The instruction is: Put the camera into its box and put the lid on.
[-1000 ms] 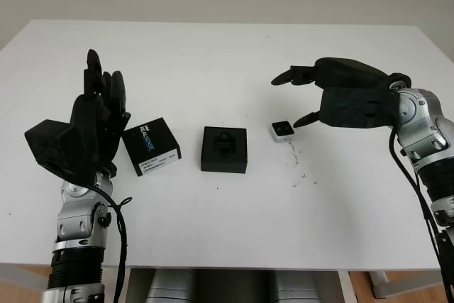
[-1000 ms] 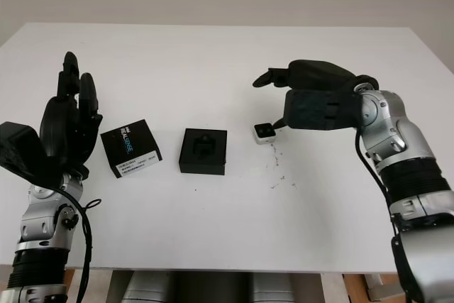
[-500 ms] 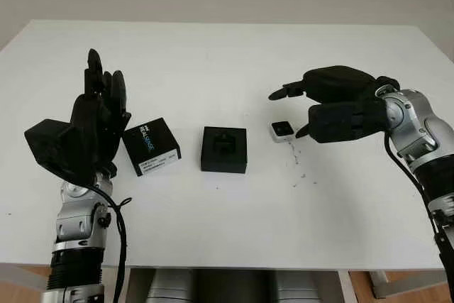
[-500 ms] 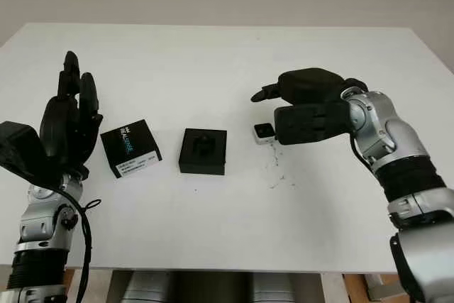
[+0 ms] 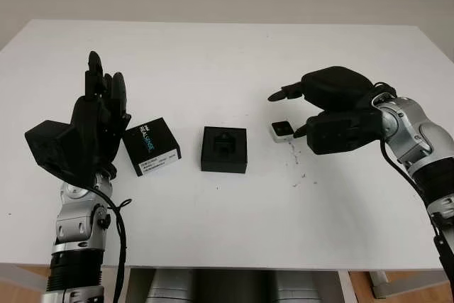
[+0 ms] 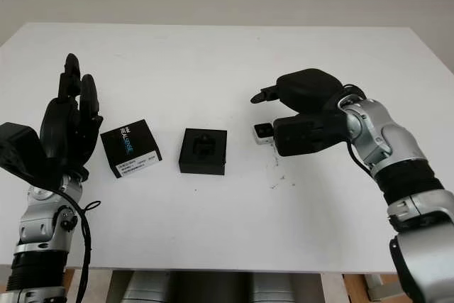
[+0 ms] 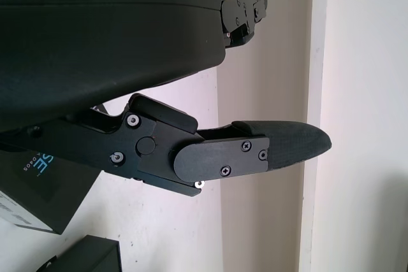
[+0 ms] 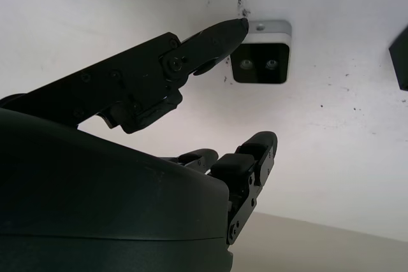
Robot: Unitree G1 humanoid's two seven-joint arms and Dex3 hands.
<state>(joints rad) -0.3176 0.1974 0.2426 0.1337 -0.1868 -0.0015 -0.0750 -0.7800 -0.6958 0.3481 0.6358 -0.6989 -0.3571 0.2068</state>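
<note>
On the white table [image 5: 227, 232], the left hand [image 5: 89, 129] is standing raised at about nine o'clock of the open black box [image 5: 224, 150], holding nothing, with the printed lid [image 5: 151, 146] lying flat between them. At three o'clock of the box, the right hand [image 5: 333, 108] is hovering with fingers released around nothing, one fingertip [image 8: 233, 28] just beside the small white-rimmed camera [image 5: 282, 130] sitting on the table.

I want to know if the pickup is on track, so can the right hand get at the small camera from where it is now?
Probably yes. The right hand is open right beside the camera, one finger above it, one by its near edge, with bare table around.
</note>
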